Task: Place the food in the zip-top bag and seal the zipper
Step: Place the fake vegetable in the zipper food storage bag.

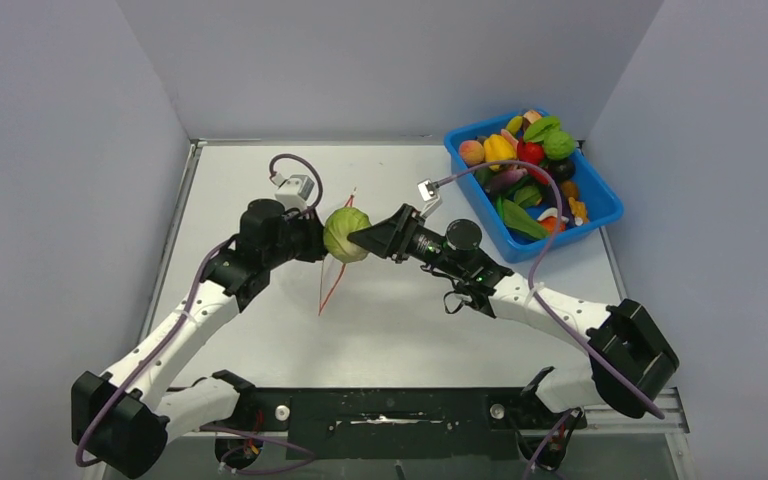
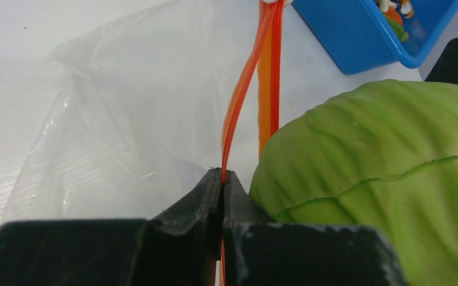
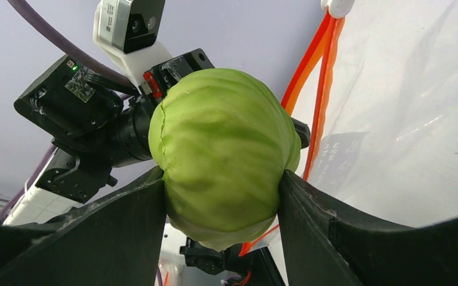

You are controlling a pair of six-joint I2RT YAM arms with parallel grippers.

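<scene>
The zip-top bag (image 2: 107, 107) is thin clear plastic, crinkled, with glossy glints. Its zipper (image 2: 238, 113) is a smooth, shiny orange-red plastic strip. The toy cabbage (image 3: 220, 149) has matt green skin with moulded veins. The left claw (image 2: 222, 179) is black plastic, matt and slightly grainy. The tub (image 2: 346, 36) is smooth blue plastic, and the surface (image 1: 400, 330) is matt white.

The left arm (image 1: 185, 325) and right arm (image 1: 550, 300) are wearing white shells between black joints, and 2 purple cables (image 1: 545, 215) are looping to small wrist cameras (image 1: 295, 187) (grey-white boxes).
</scene>
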